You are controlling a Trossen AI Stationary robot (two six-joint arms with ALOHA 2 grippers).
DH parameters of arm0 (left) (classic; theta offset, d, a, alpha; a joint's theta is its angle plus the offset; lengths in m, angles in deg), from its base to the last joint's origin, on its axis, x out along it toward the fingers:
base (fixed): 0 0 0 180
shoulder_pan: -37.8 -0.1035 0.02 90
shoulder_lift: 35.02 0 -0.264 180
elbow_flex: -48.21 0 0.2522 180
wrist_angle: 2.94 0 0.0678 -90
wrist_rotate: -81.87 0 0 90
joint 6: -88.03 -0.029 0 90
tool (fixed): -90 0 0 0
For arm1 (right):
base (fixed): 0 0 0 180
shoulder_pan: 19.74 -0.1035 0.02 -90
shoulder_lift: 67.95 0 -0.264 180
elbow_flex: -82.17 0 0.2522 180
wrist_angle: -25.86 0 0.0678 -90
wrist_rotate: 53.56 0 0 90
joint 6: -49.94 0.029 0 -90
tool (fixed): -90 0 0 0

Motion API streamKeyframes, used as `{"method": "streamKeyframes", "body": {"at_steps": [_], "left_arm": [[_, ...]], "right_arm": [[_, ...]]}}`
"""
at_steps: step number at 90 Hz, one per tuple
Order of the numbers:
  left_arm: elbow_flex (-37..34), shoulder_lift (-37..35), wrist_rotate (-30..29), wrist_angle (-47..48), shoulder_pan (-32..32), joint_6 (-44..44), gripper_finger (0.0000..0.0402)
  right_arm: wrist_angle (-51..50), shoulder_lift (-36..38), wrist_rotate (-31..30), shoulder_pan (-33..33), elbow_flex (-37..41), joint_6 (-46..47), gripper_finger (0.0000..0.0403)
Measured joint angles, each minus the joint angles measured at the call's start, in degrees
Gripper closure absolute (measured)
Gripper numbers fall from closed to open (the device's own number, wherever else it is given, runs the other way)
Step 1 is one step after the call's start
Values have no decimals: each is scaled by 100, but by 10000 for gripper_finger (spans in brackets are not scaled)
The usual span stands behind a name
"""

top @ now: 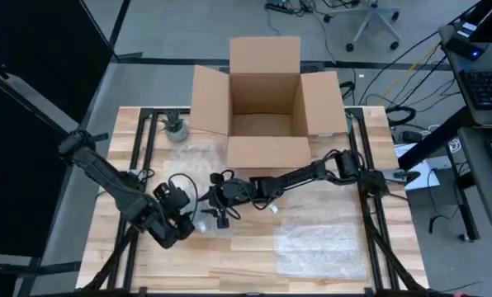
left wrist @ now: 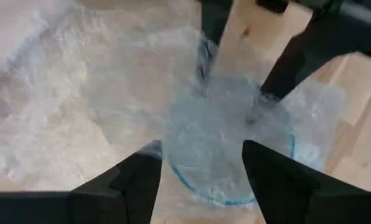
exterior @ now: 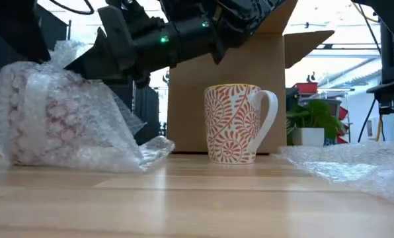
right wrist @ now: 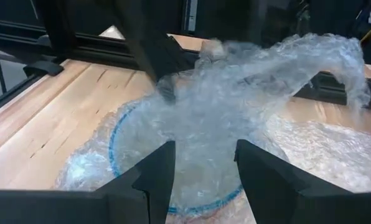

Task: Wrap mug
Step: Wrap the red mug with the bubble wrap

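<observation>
Bubble wrap (top: 205, 221) is seen in the high view bunched near the middle of the wooden table (top: 254, 256), between the left gripper (top: 185, 216) and right gripper (top: 219, 203), which are close together over it. A cardboard box (top: 262, 107) stands open at the far edge, with a small potted plant (top: 176, 126) beside its left flap. A second sheet of wrap (top: 320, 239) lies flat toward the right.

Low view: a wrapped mug (exterior: 58, 116) is shown on the left, covered in crumpled wrap. An unwrapped white mug (exterior: 238, 123) with an orange leaf pattern stands upright in front of the box (exterior: 230, 92), apart from the bundle. Dark arms are above.

Left wrist view: the fingers (left wrist: 126, 186) are spread wide over a blue-rimmed opening (left wrist: 229, 149) covered by wrap; nothing is gripped between them. The other arm's fingers (left wrist: 297, 50) press in from the far side.

Right wrist view: the fingers (right wrist: 157, 171) are set wide either side of the wrapped rim (right wrist: 173, 155), not clamped on it.
</observation>
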Motion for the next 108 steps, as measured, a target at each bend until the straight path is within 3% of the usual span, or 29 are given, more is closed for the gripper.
{"method": "streamKeyframes", "body": {"at_steps": [20,37,59,81,91,108], "left_arm": [[524,-288,-302,1473,0,132,190],[276,-856,-490,2516,-46,652,190],[-755,-1296,-537,1283,-387,284,190],[-1123,-1298,-312,-907,-667,-1260,190],[-1131,-1289,60,-1181,-695,-1482,190],[-1259,-999,158,-1157,-824,-1453,190]], "right_arm": [[-6,0,2,-2,4,-8,245],[-8,-4,7,-2,5,-29,245],[-9,-4,15,-2,11,-68,245],[-13,-7,15,-2,11,-70,245],[-13,-9,14,1,11,-71,245],[-17,-9,20,22,13,-105,245]]}}
